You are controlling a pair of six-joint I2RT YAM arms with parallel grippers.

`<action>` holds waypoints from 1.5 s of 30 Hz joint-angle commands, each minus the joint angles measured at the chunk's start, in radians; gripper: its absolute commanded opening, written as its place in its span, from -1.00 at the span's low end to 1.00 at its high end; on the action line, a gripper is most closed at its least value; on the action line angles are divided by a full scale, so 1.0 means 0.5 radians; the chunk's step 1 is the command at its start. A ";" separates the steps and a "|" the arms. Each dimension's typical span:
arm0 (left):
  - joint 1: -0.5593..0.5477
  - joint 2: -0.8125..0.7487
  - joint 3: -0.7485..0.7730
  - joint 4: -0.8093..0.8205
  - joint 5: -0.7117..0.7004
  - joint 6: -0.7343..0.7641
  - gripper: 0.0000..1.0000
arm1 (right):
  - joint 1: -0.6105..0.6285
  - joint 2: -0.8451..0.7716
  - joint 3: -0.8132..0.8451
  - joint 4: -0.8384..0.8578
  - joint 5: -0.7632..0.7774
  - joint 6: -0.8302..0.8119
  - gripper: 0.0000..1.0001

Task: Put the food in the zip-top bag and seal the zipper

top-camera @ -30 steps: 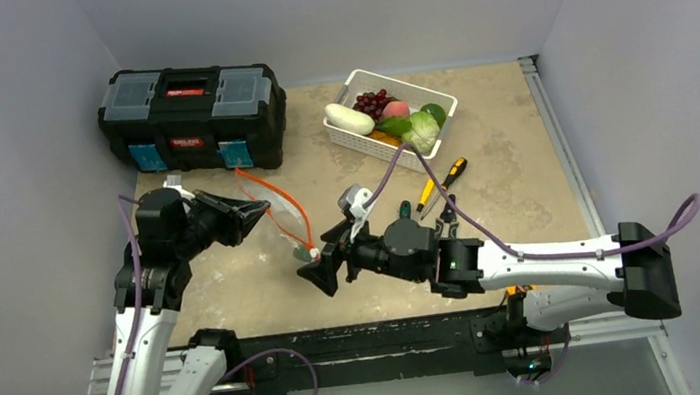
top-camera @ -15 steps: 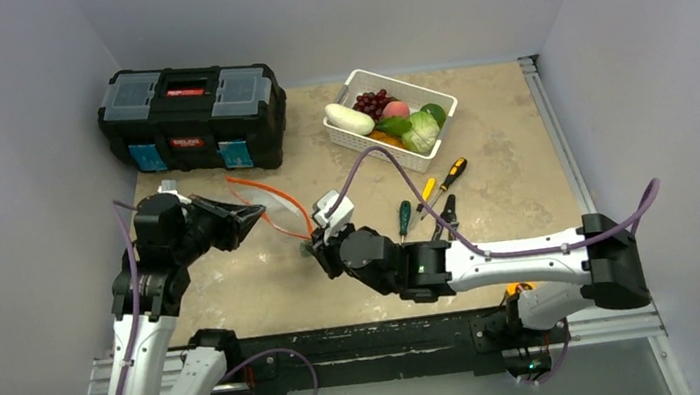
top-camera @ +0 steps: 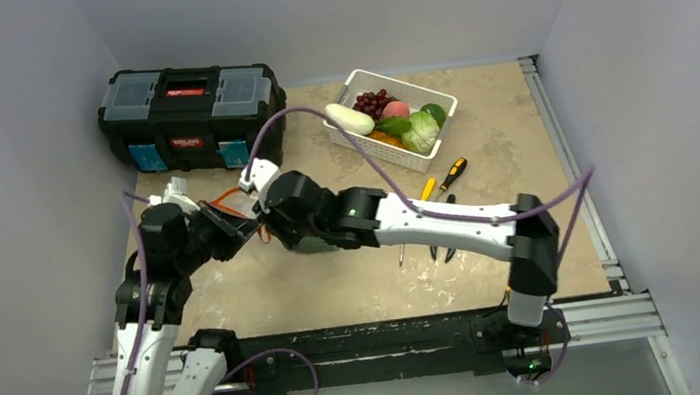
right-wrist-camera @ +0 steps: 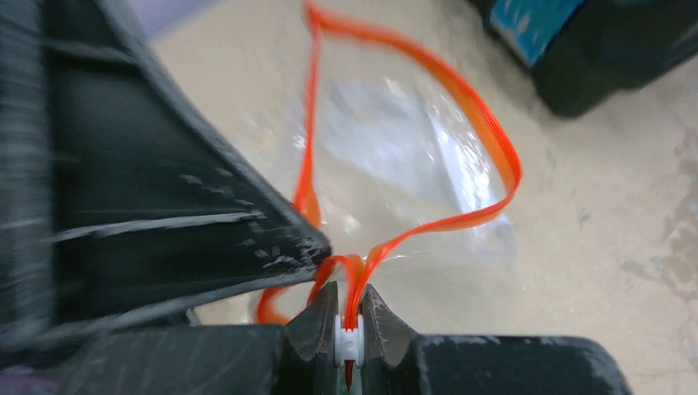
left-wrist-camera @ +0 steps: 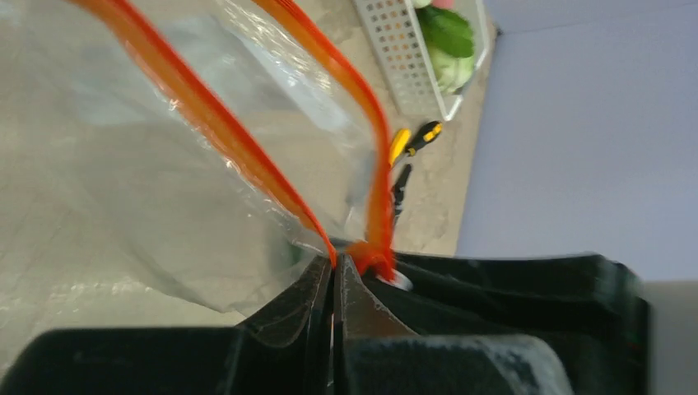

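The zip-top bag (left-wrist-camera: 165,164) is clear and crinkly, held just above the table between both arms (top-camera: 233,200). Its orange-red zipper (right-wrist-camera: 486,140) gapes in a wide loop. My left gripper (left-wrist-camera: 336,262) is shut on the bag's corner at the end of the strip. My right gripper (right-wrist-camera: 349,296) is shut on the white slider (right-wrist-camera: 349,341), right beside the left fingers (right-wrist-camera: 165,222). From above, the two grippers (top-camera: 247,228) (top-camera: 266,218) nearly touch. Some food sits in the white basket (top-camera: 356,136): a white oblong vegetable (top-camera: 348,118), a cabbage (top-camera: 421,130) and a peach (top-camera: 396,108).
A black toolbox (top-camera: 192,116) stands at the back left, close behind the bag. Screwdrivers (top-camera: 452,173) and pliers (top-camera: 446,236) lie on the table right of the middle, partly under my right arm, which stretches across the table.
My right gripper has shut on the slider and swept it left and back, up to the left gripper. The left arm has drawn in slightly with the bag.
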 commanded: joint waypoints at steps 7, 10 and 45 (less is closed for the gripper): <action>0.007 0.046 0.110 -0.055 -0.096 0.245 -1.00 | -0.045 0.010 -0.187 0.030 -0.087 -0.036 -1.00; 0.007 -0.010 0.203 -0.192 -0.185 0.208 -1.00 | -0.045 -0.081 -0.119 -0.071 -0.115 0.025 -1.00; 0.010 0.085 0.328 -0.667 -0.324 0.509 -1.00 | -0.407 -0.305 -0.360 0.223 -0.614 0.171 -1.00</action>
